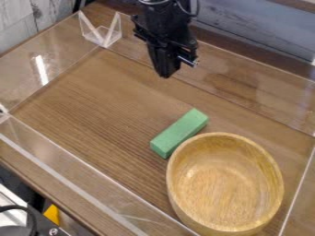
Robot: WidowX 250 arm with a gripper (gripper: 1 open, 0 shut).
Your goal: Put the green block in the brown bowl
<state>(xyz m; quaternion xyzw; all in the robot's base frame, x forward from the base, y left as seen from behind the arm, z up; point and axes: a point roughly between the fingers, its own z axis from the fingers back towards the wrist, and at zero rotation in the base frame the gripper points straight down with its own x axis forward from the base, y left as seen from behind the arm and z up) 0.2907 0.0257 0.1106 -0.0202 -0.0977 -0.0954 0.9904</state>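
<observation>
The green block (pixel 180 133) lies flat on the wooden table, its lower end close against the rim of the brown bowl (pixel 226 185). The bowl sits at the lower right and holds nothing. My gripper (pixel 165 70) hangs above the table at upper centre, well away from the block and higher than it. Its dark fingers are pressed together with nothing between them.
A clear plastic wall (pixel 74 195) runs along the table's left and front edges. A small clear stand (pixel 99 29) sits at the back left. The wooden table (pixel 87 101) stretches left of the block.
</observation>
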